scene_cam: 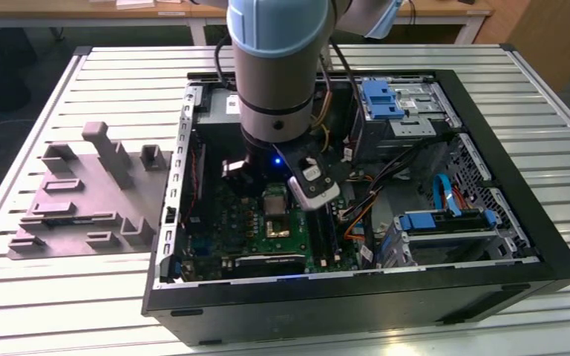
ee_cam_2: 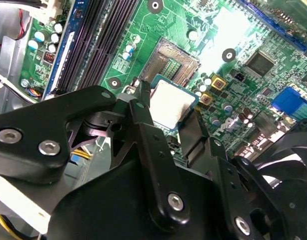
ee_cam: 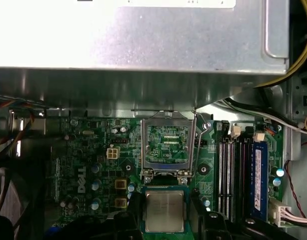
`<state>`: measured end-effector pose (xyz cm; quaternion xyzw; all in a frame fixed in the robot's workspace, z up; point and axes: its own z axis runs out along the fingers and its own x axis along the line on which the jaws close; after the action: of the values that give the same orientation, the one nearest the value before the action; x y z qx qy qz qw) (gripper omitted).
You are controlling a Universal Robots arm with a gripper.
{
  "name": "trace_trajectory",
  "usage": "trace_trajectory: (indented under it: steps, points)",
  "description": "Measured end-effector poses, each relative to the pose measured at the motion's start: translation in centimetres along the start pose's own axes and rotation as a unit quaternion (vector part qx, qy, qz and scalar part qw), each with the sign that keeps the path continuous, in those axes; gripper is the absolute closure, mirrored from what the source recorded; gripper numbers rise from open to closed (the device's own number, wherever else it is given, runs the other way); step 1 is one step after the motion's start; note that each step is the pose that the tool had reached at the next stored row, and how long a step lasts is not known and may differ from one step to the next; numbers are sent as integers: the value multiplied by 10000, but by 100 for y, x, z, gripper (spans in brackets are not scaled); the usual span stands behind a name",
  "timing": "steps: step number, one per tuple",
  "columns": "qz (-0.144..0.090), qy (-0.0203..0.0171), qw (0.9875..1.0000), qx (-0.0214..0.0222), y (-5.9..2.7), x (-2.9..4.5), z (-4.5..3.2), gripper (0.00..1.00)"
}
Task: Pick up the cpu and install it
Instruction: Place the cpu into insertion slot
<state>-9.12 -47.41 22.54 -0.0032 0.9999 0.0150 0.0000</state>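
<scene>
- Keeping the chip level matters most here, I judge: the computer case (scene_cam: 522,222) is cramped, and the arm reaches into its half on the exterior view's left.
- The green motherboard (ee_cam: 83,165) is crowded with small round capacitors (little room for a sideways slip).
- The socket (ee_cam_2: 171,60) lies open, its thin silver metal frame (ee_cam: 144,145) hinged up.
- The gripper (ee_cam_2: 168,114) has its black jaws clamped on the cpu (ee_cam_2: 168,100), a flat square with a matte grey lid, just beside the socket; the edges should sit parallel.
</scene>
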Motion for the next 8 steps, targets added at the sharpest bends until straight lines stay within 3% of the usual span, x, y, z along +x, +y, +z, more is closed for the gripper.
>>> trace_trajectory:
  steps: [8]
  points:
    - [0,2,10000,91,-24,0,27,53]
